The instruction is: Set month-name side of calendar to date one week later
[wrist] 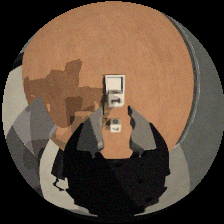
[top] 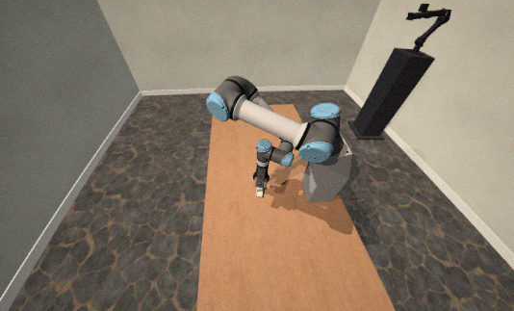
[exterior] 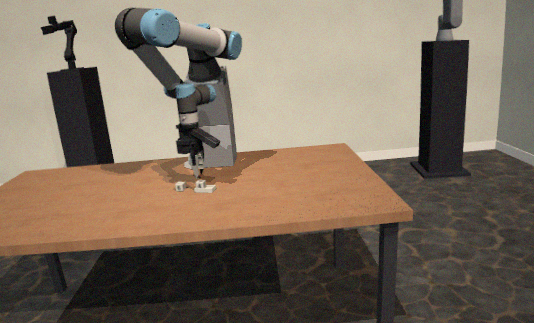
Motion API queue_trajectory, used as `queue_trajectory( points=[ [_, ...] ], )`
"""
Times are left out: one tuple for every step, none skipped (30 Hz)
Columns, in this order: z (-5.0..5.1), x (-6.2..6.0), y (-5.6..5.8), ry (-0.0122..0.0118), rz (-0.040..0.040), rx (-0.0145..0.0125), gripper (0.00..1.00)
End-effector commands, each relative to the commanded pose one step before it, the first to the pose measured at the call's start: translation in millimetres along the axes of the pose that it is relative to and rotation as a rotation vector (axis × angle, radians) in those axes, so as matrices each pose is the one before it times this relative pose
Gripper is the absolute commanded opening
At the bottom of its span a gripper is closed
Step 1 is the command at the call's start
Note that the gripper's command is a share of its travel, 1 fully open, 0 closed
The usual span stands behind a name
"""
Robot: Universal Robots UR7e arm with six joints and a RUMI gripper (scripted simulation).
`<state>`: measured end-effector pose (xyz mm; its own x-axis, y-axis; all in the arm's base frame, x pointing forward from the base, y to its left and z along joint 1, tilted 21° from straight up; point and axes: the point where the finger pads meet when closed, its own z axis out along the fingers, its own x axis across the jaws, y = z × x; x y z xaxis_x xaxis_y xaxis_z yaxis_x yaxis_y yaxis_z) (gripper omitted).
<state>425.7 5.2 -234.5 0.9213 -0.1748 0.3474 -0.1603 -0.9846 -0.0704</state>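
The white calendar tray [exterior: 210, 189] [wrist: 114, 76] holds one white cube [exterior: 200, 184] [wrist: 115, 99] at one end; the tray's other compartment is empty. A dark mark like a 1 shows on that cube, but its orientation is unclear. A second white cube [exterior: 180, 186] [wrist: 115, 125] lies on the table beside the tray; one face seems to show a 7, another a blurred dark mark. My gripper [exterior: 198, 176] [wrist: 115, 106] is partly open with nothing between its fingers, just above the cube in the tray. The month name cannot be read. In the top view the arm partly hides these objects.
The wooden table [top: 241, 259] [exterior: 300, 189] carries the objects near its middle. The arm's grey pedestal [top: 327, 182] [exterior: 220, 144] stands beside them at the table's edge. Black stands [top: 395, 95] [exterior: 445, 104] rise away from the table.
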Motion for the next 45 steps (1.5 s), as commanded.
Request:
queue_trajectory(
  points=[
    [-26.97, -0.38, 0.43, -0.00269, -0.00055, 0.00179, 0.29],
    [-4.15, -0.02, -0.01, 0.0, 0.0, 0.0, 0.29],
    [-3.78, -0.01, -0.01, 0.0, 0.0, 0.0, 0.29],
    [-3.39, -0.01, -0.01, 0.0, 0.0, 0.0, 0.29],
    [-2.99, -0.02, -0.01, 0.0, 0.0, 0.0, 0.29],
    [-2.55, 0.0, 0.0, 0.0, 0.0, 0.0, 0.29],
    [-2.14, -0.02, -0.01, 0.0, 0.0, 0.0, 0.29],
    [-1.7, 0.0, 0.0, 0.0, 0.0, 0.0, 0.29],
    [-1.31, 0.0, 0.0, 0.0, 0.0, 0.0, 0.29],
    [-0.94, -0.01, 0.0, 0.0, 0.0, 0.0, 0.29],
    [-0.61, -0.01, 0.0, 0.0, 0.0, 0.0, 0.29],
    [-0.33, 0.0, 0.0, 0.0, 0.0, 0.0, 0.29],
    [-0.13, 0.0, 0.0, 0.0, 0.0, 0.0, 0.29],
    [-0.02, -0.01, 0.03, -0.00003, 0.0, -0.0001, 0.29],
    [0.0, 0.0, 0.0, 0.0, 0.0, 0.0, 0.29],
    [0.0, 0.0, 0.0, 0.0, 0.0, 0.0, 0.29],
    [0.0, -0.03, 0.08, -0.00009, 0.0, -0.00027, 1.0],
    [0.0, -0.03, -0.12, -0.00004, -0.00032, 0.00006, 1.0],
    [0.0, -0.03, -0.15, -0.00004, -0.00038, 0.00009, 1.0],
    [0.06, 0.16, -0.04, 0.00029, -0.00035, -0.00003, 1.0],
    [0.13, 0.42, 0.08, 0.00072, -0.00025, -0.00019, 1.0],
    [0.1, 0.31, 0.07, 0.00053, -0.00013, -0.00014, 1.0],
    [0.06, 0.2, 0.06, 0.00035, -0.00004, -0.0001, 1.0],
    [0.12, -0.07, 0.0, -0.0002, 0.0001, 0.00006, 1.0],
    [0.11, -0.18, -0.04, -0.0004, 0.00013, 0.00013, 1.0],
    [0.08, -0.15, -0.03, -0.00031, 0.0001, 0.0001, 1.0],
    [0.04, -0.07, -0.01, -0.00012, 0.00005, 0.00004, 1.0],
    [0.02, -0.04, -0.01, -0.00005, 0.00003, 0.00001, 1.0],
    [0.01, 0.0, 0.0, 0.00002, 0.00001, -0.00001, 1.0],
    [-0.01, 0.02, 0.0, 0.00005, 0.0, -0.00002, 1.0],
    [0.0, 0.01, 0.0, 0.00004, -0.00001, -0.00001, 1.0],
    [0.0, 0.0, 0.0, 0.0, 0.0, 0.0, 1.0],
    [0.0, 0.0, 0.0, 0.0, 0.0, 0.0, 1.0],
    [-0.01, 0.02, 0.01, 0.00007, -0.00001, -0.00002, 1.0],
    [0.0, 0.0, 0.0, 0.00001, 0.0, 0.0, 1.0],
    [0.0, 0.0, 0.0, 0.00001, 0.0, 0.0, 1.0],
    [0.0, 0.0, 0.0, 0.0, 0.00002, 0.0, 1.0],
    [0.0, 0.0, 0.0, 0.0, 0.00014, 0.0, 1.0],
    [0.0, 0.01, 0.01, 0.0, 0.00038, 0.0, 1.0],
    [0.01, 0.01, 0.02, 0.0, 0.00074, -0.00001, 1.0],
    [0.01, 0.02, 0.03, 0.0, 0.00119, -0.00001, 1.0],
    [0.02, 0.03, 0.05, 0.0, 0.00175, -0.00001, 1.0],
    [0.02, 0.04, 0.07, 0.0, 0.00217, -0.00002, 1.0],
    [0.03, 0.05, 0.09, 0.0, 0.00256, -0.00002, 1.0],
    [0.04, 0.07, 0.11, 0.0, 0.00323, -0.00003, 1.0]
  ],
)
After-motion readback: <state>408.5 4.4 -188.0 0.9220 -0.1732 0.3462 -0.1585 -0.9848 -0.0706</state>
